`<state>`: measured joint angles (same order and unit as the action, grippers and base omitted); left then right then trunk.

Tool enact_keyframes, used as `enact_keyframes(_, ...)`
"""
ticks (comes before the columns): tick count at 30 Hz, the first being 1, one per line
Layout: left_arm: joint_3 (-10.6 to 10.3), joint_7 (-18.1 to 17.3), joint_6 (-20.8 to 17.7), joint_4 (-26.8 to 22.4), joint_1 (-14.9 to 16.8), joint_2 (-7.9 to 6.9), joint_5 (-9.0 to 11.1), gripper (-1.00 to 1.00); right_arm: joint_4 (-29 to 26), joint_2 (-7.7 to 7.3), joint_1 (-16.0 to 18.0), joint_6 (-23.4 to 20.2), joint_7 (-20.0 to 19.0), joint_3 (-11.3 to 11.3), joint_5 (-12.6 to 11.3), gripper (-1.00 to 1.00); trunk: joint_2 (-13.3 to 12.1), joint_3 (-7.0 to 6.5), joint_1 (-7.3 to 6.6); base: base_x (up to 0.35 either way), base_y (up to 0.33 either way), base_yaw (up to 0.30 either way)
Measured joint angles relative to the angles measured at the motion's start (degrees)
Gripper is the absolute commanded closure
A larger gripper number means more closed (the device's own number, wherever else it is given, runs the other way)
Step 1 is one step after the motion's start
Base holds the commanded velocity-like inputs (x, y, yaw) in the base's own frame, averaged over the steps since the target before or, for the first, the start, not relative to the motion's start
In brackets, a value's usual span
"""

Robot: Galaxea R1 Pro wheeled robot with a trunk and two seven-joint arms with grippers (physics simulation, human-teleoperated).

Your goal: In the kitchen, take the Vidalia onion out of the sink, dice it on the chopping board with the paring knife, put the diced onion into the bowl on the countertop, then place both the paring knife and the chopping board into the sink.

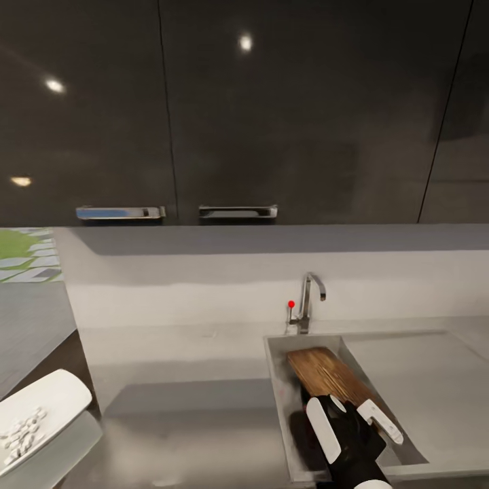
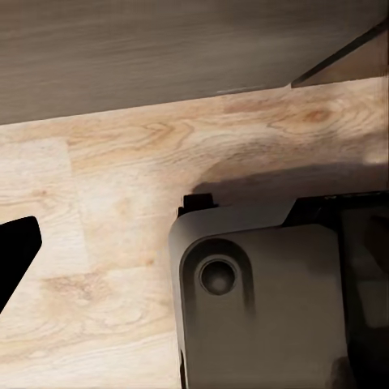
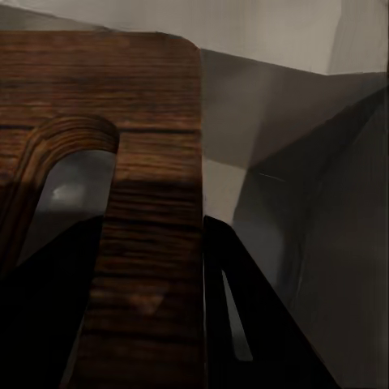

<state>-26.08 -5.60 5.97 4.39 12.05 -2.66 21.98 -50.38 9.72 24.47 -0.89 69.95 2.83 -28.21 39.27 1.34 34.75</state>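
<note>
Far left: bowl point(image 1: 42, 411) on counter edge, white diced bits inside. Countertop point(image 1: 183, 360) betw. bowl & sink point(image 1: 277, 380). Chopping board point(image 1: 329, 375) lay tilted inside basin, below tap point(image 1: 309, 302). R gripper point(image 1: 353, 421) clamped on board's near end by slot handle point(image 3: 65, 186). L gripper state: can't tell.

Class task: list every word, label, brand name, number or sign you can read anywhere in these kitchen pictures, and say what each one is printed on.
None: no readable text anywhere.
The chopping board, sink, tap, bowl and cupboard doors are all unmarked.
The tap's red knob is a plain dot, not a sign.
</note>
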Motion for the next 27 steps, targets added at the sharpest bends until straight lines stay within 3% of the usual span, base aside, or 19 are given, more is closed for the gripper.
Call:
enact_keyframes(9, 0.0, 0.0, -1.3, 0.0, 0.0, 0.0, 0.0, -1.0, 3.4, 0.24, 0.0, 0.0, -1.7, -0.2, -0.1, 1.0, 0.0, 0.0, 0.02, 0.073, -0.081, 0.0)
enact_keyframes(27, 0.0, 0.0, -1.4, 0.0, 0.0, 0.05, 0.0, -1.0, 3.6, 0.24, 0.0, 0.1, -3.3, -0.3, -0.2, 1.0, 0.0, 0.0, 0.02, 0.0, 0.0, 0.0)
